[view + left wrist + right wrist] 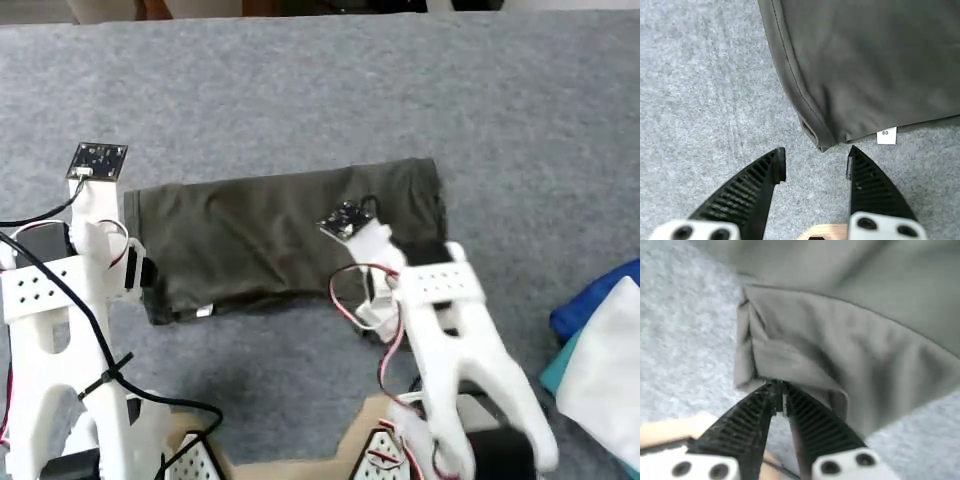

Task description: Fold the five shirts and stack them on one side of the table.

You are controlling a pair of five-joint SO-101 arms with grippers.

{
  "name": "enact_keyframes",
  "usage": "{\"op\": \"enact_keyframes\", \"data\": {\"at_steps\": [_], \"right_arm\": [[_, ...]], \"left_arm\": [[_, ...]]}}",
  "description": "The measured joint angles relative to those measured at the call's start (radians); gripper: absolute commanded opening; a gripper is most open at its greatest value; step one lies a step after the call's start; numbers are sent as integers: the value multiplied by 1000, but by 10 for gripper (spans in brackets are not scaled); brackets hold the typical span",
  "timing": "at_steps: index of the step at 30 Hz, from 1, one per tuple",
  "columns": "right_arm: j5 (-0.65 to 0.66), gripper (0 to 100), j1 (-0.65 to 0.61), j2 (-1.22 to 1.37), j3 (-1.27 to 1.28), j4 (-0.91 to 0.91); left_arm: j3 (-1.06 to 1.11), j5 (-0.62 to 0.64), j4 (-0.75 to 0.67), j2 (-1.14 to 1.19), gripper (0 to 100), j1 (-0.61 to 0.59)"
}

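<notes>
A dark olive shirt (270, 230) is seen lying folded into a long band across the middle of the grey table (300, 90), its white label (886, 135) showing at the near edge towards the left end. The left gripper (815, 164) is held half open just short of that end's near corner, with nothing between its fingers and the cloth not touched. The right gripper (779, 392) is set at the shirt's near edge towards the other end; its jaws are pressed together, and a bunched fold of the hem is pinched at their tips (the cloth is puckered there). A pile of blue, teal and white clothes (600, 350) is stacked at the table's right edge, well apart from the shirt.
</notes>
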Motion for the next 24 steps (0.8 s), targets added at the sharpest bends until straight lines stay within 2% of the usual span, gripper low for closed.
{"op": "enact_keyframes", "data": {"at_steps": [4,9,18,24], "right_arm": [[75,5,46,-117,0,68],[83,5,60,-120,-68,54],[77,5,20,353,-399,-3],[77,5,6,445,-388,-14]], "left_arm": [[12,0,0,0,206,0],[75,0,-43,0,206,0],[103,29,-64,-3,206,0],[107,37,-78,-3,206,0]]}}
